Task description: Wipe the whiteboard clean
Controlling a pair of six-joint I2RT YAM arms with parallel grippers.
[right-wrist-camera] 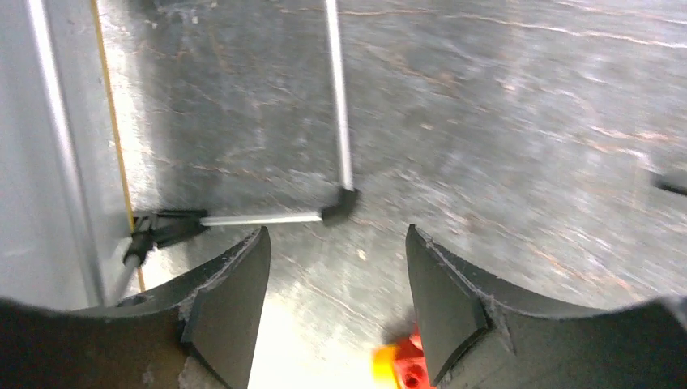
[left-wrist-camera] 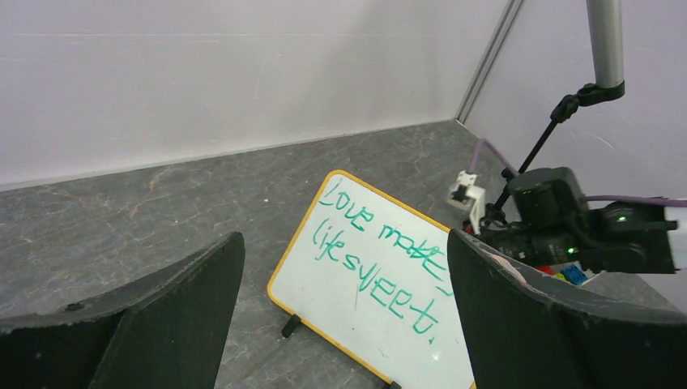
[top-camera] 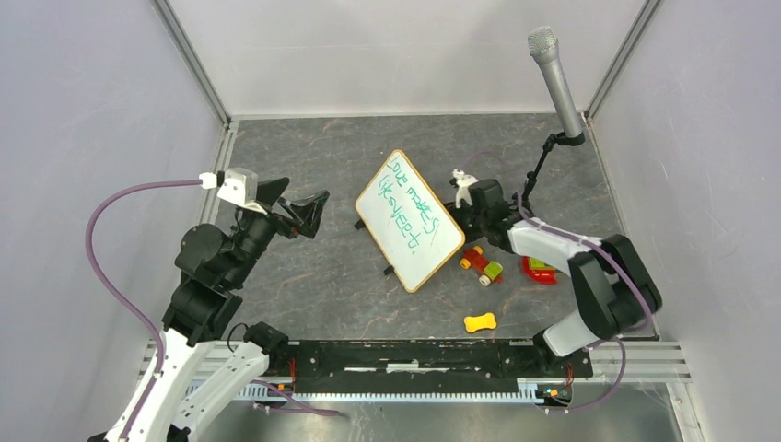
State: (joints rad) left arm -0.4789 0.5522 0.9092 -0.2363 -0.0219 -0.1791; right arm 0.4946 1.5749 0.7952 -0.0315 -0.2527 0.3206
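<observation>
Standing on the grey table [top-camera: 322, 281] between pale walls [top-camera: 405, 55] is the whiteboard [top-camera: 410, 221]; left fingers [left-wrist-camera: 162, 316] and right fingers [right-wrist-camera: 231, 308] gape apart.

The whiteboard [top-camera: 410, 221] stood near the middle of the counter [top-camera: 304, 276], turned diagonally. It was propped on black wire feet along its left long edge, with its face tilted back. It had a thin light-wood frame and rounded corners. Green handwriting covered its white surface.

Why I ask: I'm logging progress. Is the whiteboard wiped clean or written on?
Written on: the whiteboard carries two lines of green handwriting across its face, clear in the top and left wrist views.
</observation>
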